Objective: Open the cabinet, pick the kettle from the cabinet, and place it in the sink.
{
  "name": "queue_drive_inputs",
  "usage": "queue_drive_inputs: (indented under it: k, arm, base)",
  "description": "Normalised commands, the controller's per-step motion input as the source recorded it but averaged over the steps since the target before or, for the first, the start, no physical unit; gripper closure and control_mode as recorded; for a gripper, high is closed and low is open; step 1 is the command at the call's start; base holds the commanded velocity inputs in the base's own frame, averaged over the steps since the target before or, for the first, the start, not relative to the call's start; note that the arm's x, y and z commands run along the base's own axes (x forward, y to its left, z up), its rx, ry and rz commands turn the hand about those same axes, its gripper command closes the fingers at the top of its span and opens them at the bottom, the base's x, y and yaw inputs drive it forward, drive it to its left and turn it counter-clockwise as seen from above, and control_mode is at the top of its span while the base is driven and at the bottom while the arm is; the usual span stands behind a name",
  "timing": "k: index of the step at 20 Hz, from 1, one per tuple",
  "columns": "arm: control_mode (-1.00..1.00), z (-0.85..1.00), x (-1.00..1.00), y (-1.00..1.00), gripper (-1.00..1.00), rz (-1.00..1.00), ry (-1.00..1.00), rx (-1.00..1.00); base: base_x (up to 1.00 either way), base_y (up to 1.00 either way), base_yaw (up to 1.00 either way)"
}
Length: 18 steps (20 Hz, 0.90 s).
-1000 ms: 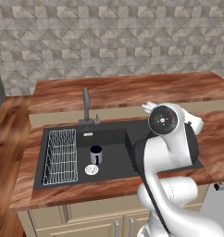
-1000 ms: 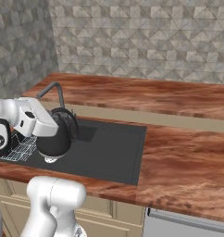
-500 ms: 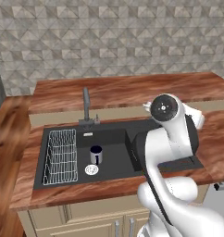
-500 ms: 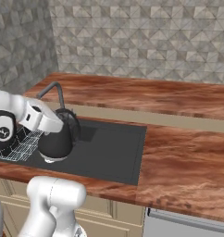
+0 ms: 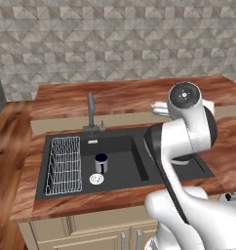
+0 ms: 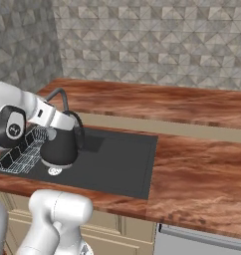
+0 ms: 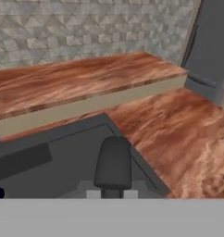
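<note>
No readable text, labels, brands, numbers or signs anywhere. Counter [image 6: 192,164], tiled wall [image 5: 115,44] and sink [image 5: 120,161] all plain, unmarked. Kettle [image 6: 60,147] body glossy black, no print legible.

Grey tiled wall [image 5: 115,44], reddish countertop [image 6: 202,164]

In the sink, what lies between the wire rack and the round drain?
Nothing lies there: in the left base view the black floor of the sink is bare between the wire rack and the drain. The small pale mug stands just behind the drain.
</note>
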Motion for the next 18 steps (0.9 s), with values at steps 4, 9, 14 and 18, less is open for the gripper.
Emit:
queue_drive_inputs:
  k: [4, 9, 14, 18]
  arm:
    - [-1.00, 0.00, 0.19, 0.00, 1.00, 0.29, 0.00, 0.00]
    - [-1.00, 0.00, 0.04, 0.03, 1.00, 0.21, 0.01, 0.00]
    - [-1.00, 0.00, 0.07, 0.01, 1.00, 0.08, 0.00, 0.00]
    - [-1.00, 0.00, 0.20, 0.00, 1.00, 0.18, 0.00, 0.00]
  base:
    - [0.00, 0.00, 0.00]
    - [0.00, 0.00, 0.00]
    - [0.00, 0.00, 0.00]
    - [0.00, 0.00, 0.00]
